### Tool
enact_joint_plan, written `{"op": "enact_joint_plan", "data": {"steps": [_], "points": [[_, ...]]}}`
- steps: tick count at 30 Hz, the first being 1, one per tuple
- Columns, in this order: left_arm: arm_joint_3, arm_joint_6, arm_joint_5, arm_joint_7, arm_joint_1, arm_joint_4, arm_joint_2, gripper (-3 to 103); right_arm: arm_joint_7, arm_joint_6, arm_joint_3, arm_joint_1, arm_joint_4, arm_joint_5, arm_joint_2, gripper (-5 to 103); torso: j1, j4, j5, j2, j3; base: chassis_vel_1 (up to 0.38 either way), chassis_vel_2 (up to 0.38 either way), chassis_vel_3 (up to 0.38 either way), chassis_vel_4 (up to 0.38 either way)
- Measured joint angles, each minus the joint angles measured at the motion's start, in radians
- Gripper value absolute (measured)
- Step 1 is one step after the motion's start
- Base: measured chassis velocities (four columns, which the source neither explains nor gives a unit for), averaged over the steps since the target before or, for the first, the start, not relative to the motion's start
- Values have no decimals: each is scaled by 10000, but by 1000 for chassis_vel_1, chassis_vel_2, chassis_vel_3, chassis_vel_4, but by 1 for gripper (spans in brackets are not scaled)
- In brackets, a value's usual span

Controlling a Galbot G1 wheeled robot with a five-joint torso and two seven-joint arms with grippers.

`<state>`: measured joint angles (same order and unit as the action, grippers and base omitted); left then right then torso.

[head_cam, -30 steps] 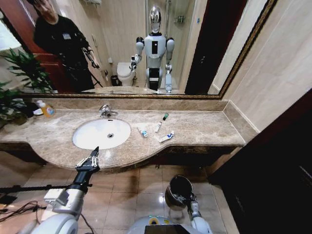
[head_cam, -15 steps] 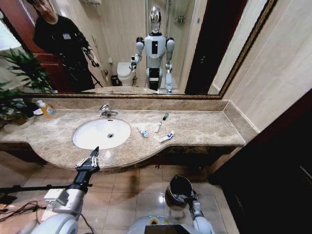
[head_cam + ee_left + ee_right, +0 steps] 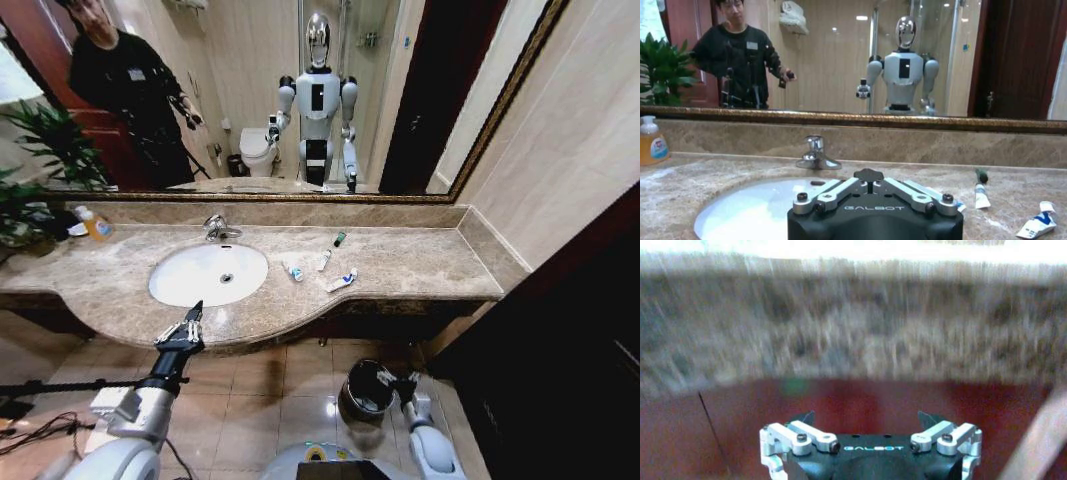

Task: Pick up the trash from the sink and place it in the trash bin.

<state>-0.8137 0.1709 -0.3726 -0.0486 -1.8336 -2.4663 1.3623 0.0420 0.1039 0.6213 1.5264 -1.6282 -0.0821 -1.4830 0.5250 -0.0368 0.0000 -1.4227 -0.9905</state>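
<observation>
Trash tubes [image 3: 341,279] lie on the desk [image 3: 420,265] beside the sink [image 3: 208,274], none picked yet. Right pincer [image 3: 407,381], open and empty, hangs by the bin [image 3: 366,392]; left pincer [image 3: 190,322], shut and empty, waits before the sink. Next: reach the tubes.

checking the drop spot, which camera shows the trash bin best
The head view: the trash bin stands on the floor below the counter, its open top and shiny rim in plain sight, with the right pincer beside it. The left wrist view faces the sink and mirror; the right wrist view faces the counter edge.
</observation>
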Motion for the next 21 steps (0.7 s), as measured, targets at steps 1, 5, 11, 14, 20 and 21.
{"op": "enact_joint_plan", "data": {"steps": [1,5,11,14,20,21], "points": [[0,0,0,0,0,0,0,0,0,-49,-9,96,-344,7,-13,100,0,-1,-1,0,0,0,0,0,0],[0,0,0,0,0,0,0,0,-55,-146,-75,421,-1340,91,-4,100,0,0,0,0,0,0,0,0,0],[0,0,0,0,0,0,0,0,-367,-388,-181,819,-2758,59,102,100,0,0,0,0,0,0,0,0,0],[0,0,0,0,0,0,0,0,-446,-493,-192,828,-3295,-10,113,100,0,0,-1,0,0,0,0,0,0],[0,0,0,0,1,0,0,0,-548,-821,-318,579,-3978,-161,112,100,0,0,0,0,0,0,0,0,0],[0,0,0,0,1,0,0,0,-548,-821,-318,579,-3978,-161,112,100,0,0,0,0,0,0,0,0,0]]}}
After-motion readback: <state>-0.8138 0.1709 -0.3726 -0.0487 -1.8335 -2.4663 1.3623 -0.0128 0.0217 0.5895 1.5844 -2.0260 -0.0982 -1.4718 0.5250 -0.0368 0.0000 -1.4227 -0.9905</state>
